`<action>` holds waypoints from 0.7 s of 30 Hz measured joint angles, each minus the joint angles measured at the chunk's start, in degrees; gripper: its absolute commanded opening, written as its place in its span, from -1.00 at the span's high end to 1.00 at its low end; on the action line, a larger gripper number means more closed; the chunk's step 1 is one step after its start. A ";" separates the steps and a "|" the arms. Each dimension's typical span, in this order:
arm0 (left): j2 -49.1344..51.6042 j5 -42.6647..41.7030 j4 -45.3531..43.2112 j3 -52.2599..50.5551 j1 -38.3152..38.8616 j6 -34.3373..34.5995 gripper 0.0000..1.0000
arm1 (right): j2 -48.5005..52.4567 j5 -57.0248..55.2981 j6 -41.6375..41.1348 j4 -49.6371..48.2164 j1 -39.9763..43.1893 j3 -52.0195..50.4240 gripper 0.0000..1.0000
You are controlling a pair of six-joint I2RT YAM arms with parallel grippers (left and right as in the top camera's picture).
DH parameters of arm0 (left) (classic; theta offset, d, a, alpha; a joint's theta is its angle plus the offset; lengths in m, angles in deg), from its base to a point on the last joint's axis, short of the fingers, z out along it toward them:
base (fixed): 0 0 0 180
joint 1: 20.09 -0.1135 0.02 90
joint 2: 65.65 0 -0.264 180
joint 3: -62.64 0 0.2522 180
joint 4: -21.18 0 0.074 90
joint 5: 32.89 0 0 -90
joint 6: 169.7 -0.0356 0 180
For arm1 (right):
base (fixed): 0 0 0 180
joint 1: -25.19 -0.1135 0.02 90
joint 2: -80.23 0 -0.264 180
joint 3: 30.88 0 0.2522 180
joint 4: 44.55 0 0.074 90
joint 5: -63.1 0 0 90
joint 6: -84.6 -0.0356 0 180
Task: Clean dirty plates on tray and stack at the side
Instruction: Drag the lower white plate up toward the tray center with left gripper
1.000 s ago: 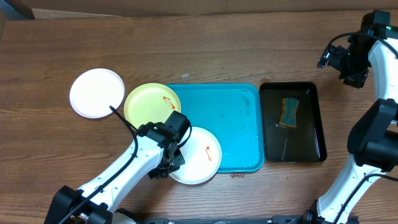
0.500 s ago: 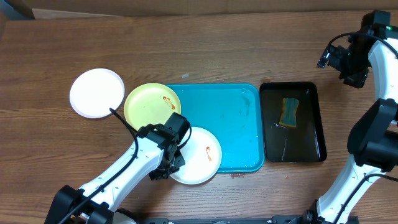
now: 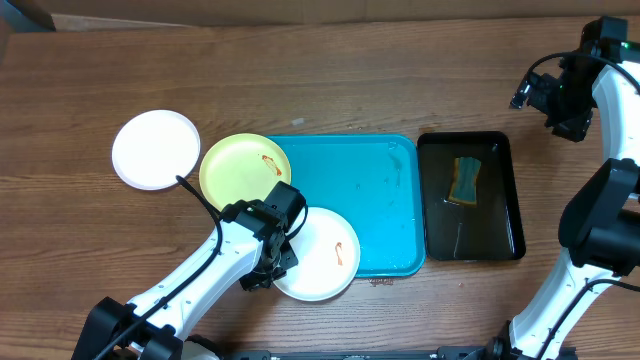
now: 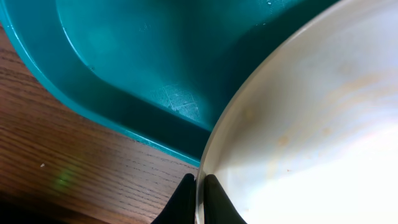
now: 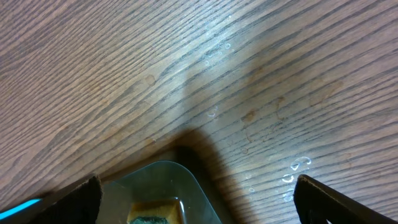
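From above, the tray (image 3: 385,170) lies mid-table with the white plate (image 3: 330,255) hanging over its near left corner. The yellow plate (image 3: 240,170) overlaps its left rim, the left plate (image 3: 156,149) sits alone on open wood, and a black tray (image 3: 495,225) lies just beside its right rim. At the left wrist, the left gripper (image 4: 198,196) is clenched on the white plate's edge, above the tray's rim. At the right wrist, the right gripper (image 5: 199,199) is spread wide and grasps nothing, over bare wood and the black tray's corner.
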 measured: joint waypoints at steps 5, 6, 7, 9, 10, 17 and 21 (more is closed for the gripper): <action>0.00 -0.15 -0.04 0.00 0.00 -0.02 0.91 | 0.00 -0.02 0.02 -0.02 0.00 0.00 -1.00; 0.00 -0.17 -0.09 0.02 0.00 -0.04 0.92 | 0.00 0.00 0.00 -0.02 0.00 0.00 -1.00; 0.00 -0.17 -0.13 0.02 0.00 -0.04 0.92 | 0.00 0.00 0.00 0.00 0.00 0.00 -1.00; 0.00 -0.20 -0.13 0.02 0.00 -0.13 0.92 | 0.00 -0.02 0.00 -0.04 0.00 0.00 -1.00; 0.00 -0.22 -0.13 0.02 0.00 -0.31 0.92 | 0.00 0.00 0.00 -0.04 0.00 0.00 -1.00; 0.00 -1.31 -0.87 1.36 0.00 -3.19 0.92 | 0.00 -0.02 -0.02 0.00 0.00 0.00 -1.00; 0.00 -1.68 -3.80 3.96 0.00 -4.83 0.92 | 0.00 -0.02 0.00 -0.02 0.00 0.00 -1.00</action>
